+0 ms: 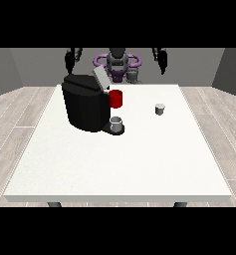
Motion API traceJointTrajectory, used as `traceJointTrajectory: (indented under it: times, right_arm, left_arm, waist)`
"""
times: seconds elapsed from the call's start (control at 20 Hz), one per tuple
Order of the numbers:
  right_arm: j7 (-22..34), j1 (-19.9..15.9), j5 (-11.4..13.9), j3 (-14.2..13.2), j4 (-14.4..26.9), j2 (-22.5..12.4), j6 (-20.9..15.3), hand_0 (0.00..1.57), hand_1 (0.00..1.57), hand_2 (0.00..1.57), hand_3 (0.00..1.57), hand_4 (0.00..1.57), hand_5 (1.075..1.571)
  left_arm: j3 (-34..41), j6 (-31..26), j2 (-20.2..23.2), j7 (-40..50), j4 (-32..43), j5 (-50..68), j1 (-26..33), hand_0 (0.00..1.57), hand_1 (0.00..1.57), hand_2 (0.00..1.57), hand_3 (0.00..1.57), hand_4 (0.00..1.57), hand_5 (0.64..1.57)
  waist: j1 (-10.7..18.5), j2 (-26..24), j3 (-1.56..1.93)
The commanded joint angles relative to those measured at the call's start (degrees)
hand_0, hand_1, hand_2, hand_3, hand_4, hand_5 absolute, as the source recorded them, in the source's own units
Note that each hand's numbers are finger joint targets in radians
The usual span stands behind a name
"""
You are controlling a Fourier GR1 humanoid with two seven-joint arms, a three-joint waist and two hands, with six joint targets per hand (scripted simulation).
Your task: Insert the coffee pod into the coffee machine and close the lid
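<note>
Both hands hang raised behind the desk [114,164] — view's left [69,60], view's right [161,60] — finger state unclear; machine [84,107] lid [100,78] up, pod [160,109] apart.

Bare room: grey walls [35,62], wood-plank floor [15,119], white table [119,164].

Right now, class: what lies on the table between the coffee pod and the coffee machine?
Nothing: in the front view only bare white table separates the pod from the machine, whose lid stands open.
</note>
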Motion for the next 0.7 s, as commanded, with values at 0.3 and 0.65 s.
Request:
traceJointTrajectory:
  times: [0.3, 0.65]
  right_arm:
    - [-9.07, 1.33, -5.89, -3.70, 3.63, 3.80, 0.95, 0.00, 0.00, 0.00, 0.00, 0.33, 1.571]
    - [-9.19, 0.00, -4.60, -1.99, 4.81, 4.74, -0.36, 0.00, 0.00, 0.00, 0.00, 0.36, 1.571]
  left_arm:
    - [4.44, -13.21, 4.61, -3.66, 2.46, 10.72, -3.11, 0.00, 0.00, 0.00, 0.00, 0.71, 1.571]
    - [5.58, -13.99, 11.06, -2.78, 9.18, 2.91, -6.00, 0.00, 0.00, 0.00, 0.00, 0.51, 1.571]
  waist:
    - [-2.83, 3.13, -1.71]
    - [-3.13, 3.65, -1.71]
